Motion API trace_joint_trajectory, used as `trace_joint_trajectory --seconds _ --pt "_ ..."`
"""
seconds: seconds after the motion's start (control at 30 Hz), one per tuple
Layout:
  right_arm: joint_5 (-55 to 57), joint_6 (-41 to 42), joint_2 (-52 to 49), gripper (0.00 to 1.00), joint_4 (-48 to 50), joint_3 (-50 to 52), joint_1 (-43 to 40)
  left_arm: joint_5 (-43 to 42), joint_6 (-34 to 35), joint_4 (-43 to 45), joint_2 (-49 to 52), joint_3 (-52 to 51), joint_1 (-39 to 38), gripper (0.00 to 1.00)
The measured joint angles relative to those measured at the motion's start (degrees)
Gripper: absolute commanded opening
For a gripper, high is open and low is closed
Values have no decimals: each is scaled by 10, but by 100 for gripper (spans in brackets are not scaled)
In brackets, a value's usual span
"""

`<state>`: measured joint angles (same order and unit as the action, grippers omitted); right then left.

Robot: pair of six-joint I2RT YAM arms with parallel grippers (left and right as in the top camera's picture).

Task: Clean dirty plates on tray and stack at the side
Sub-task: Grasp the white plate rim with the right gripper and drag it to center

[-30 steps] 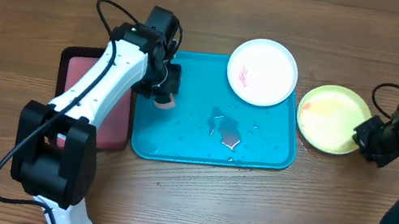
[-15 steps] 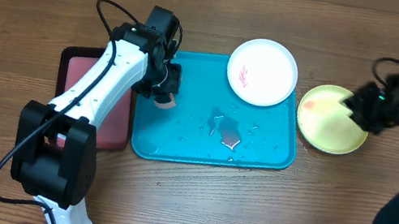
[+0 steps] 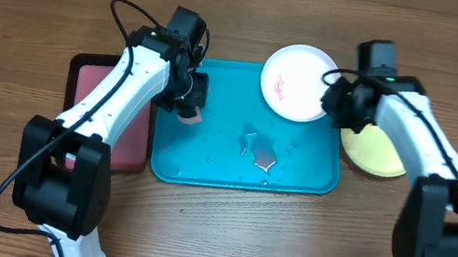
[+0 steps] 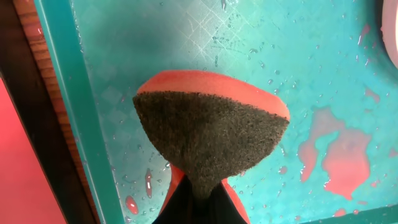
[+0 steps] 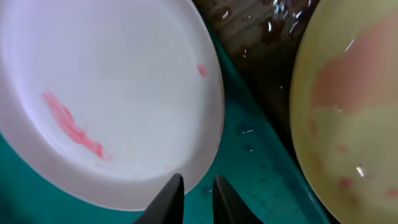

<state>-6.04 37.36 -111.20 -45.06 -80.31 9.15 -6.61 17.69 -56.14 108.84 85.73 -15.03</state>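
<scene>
Two plates show. The white plate (image 3: pixel 299 81), red-smeared, sits at the far right corner of the tray (image 3: pixel 219 79) w/ its rim overhanging the edge, which probably gives your fingers a lip to pinch. The yellow plate (image 3: pixel 373 156) lies on the table (image 3: pixel 211 229) just right of the tray, partly under your R arm. R gripper (image 5: pixel 194 193) hangs at the white plate's right rim, jaws a narrow slit apart, nothing held. L gripper (image 3: pixel 187 107) is clamped on the sponge (image 4: pixel 211 134) above the tray's wet left part, presumably parked until a plate is presented.
</scene>
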Motion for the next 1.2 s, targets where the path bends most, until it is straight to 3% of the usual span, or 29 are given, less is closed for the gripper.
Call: trace_joint_trajectory --seconds 0.2,0.33,0.63,0.73,0.87,0.97,1.03,1.2 --pt "22 29 -47 18 18 0 7 0 0 0 0 0 0 4" --pt "21 31 -64 4 19 0 7 0 0 0 0 0 0 4" --pt "-12 -18 -60 6 -66 -9 47 0 0 0 0 0 0 4" --pt "-16 -40 -59 14 -113 -10 78 1 0 0 0 0 -3 4" --pt "-25 -80 -59 35 -151 -8 108 5 0 0 0 0 -7 4" --pt "-28 -125 -59 65 -148 -8 110 9 0 0 0 0 -8 4" --pt "-25 -170 -59 71 -131 -8 104 10 0 0 0 0 -7 4" --pt "-2 -253 -56 72 -60 -8 87 11 0 0 0 0 -8 4"
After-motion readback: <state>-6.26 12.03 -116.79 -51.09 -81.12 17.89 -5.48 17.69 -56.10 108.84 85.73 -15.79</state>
